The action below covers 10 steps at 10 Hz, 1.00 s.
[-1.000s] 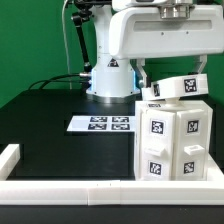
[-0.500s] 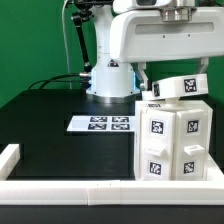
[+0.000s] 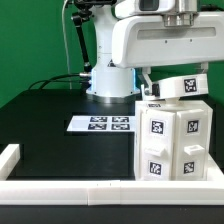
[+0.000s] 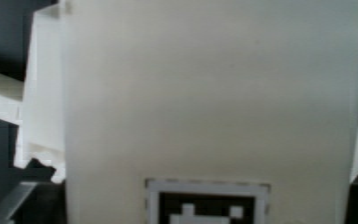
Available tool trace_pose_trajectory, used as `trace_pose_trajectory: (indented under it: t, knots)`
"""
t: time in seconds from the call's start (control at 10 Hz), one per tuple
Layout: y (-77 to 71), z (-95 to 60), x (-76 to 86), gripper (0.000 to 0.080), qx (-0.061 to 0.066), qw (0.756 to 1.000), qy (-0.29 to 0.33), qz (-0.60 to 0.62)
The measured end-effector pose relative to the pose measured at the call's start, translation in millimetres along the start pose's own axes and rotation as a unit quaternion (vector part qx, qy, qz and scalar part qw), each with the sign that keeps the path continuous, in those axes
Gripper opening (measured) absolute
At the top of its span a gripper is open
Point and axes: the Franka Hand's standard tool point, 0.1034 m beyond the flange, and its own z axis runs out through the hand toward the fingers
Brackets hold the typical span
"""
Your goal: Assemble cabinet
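The cabinet [image 3: 172, 140] is the big white tagged body standing at the exterior view's right, near the front rail. A loose white tagged panel [image 3: 180, 88] sits tilted on top of it. My gripper [image 3: 172, 80] hangs straight down over that panel, with dark fingers [image 3: 143, 80] showing beside its edge. In the wrist view the panel [image 4: 211, 100] fills almost the whole picture, very close, with its tag [image 4: 208, 203] between the jaws. The jaws are still wide open around the panel's sides. The fingertips themselves are hidden.
The marker board [image 3: 102, 124] lies flat on the black table to the exterior view's left of the cabinet. A low white border rail [image 3: 70, 187] runs along the front and up the left edge. The robot base [image 3: 108, 80] and cables stand behind.
The arm has shifted slightly to the exterior view's right and down. The tilted panel has stayed on top of the cabinet, moving little if at all.
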Motion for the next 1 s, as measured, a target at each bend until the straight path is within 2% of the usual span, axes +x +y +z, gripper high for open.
trace_pose_trajectory:
  t: [0.1, 0.2, 1.0]
  knots:
    - [-0.2, 0.0, 0.1, 0.0596, 0.0, 1.0, 0.0, 0.0]
    - [-0.2, 0.0, 0.1, 0.0557, 0.0, 1.0, 0.0, 0.0]
    - [-0.3, 0.0, 0.1, 0.0558, 0.0, 1.0, 0.0, 0.006]
